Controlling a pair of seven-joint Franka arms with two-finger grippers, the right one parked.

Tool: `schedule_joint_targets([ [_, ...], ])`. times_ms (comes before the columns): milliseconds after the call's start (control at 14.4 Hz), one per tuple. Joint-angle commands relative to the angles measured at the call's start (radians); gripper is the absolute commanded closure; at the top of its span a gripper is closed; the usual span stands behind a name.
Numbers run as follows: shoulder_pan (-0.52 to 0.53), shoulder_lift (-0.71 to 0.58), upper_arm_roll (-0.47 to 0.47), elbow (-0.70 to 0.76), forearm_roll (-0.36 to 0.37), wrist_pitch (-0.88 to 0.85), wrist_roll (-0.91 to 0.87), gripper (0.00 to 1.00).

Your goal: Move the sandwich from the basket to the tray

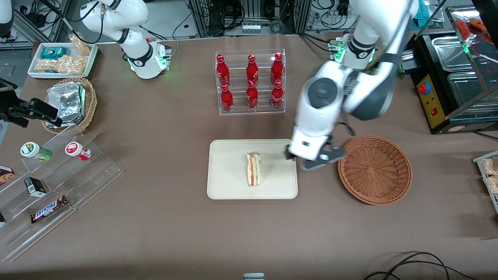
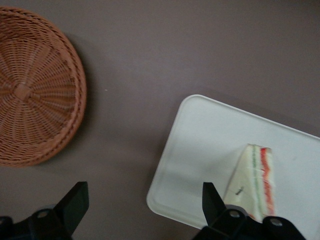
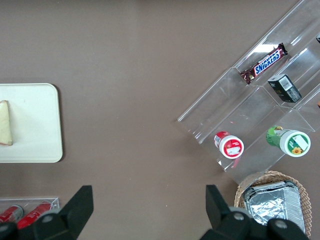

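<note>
The sandwich (image 1: pixel 253 169), a white-bread wedge with red and green layers, lies on the cream tray (image 1: pixel 229 182) near its middle; it also shows in the wrist view as sandwich (image 2: pixel 252 182) on tray (image 2: pixel 210 145). The reddish-brown wicker basket (image 1: pixel 374 169) (image 2: pixel 30 100) stands empty beside the tray, toward the working arm's end. My left gripper (image 1: pixel 311 157) (image 2: pixel 144 197) hovers above the tray's edge on the basket side, between tray and basket. It is open, with nothing between its fingers.
A clear rack of red bottles (image 1: pixel 251 81) stands farther from the front camera than the tray. Toward the parked arm's end are a clear stepped stand (image 1: pixel 50 186) with snacks, a tan basket with foil packs (image 1: pixel 70 103) and a white snack tray (image 1: pixel 62 58).
</note>
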Motion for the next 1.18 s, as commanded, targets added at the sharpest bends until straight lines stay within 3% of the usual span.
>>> schedule_joint_targets([
  [0,0.077,-0.138,-0.01,-0.171,-0.015,0.003,0.1,0.0],
  [486,0.334,-0.319,-0.019,-0.214,-0.016,-0.241,0.453,0.0],
  [694,0.527,-0.321,-0.157,-0.124,-0.015,-0.324,0.64,0.0],
  [903,0.56,-0.322,-0.169,-0.052,-0.016,-0.327,0.803,0.0],
  [1111,0.554,-0.317,-0.136,0.002,-0.016,-0.324,0.848,0.0],
])
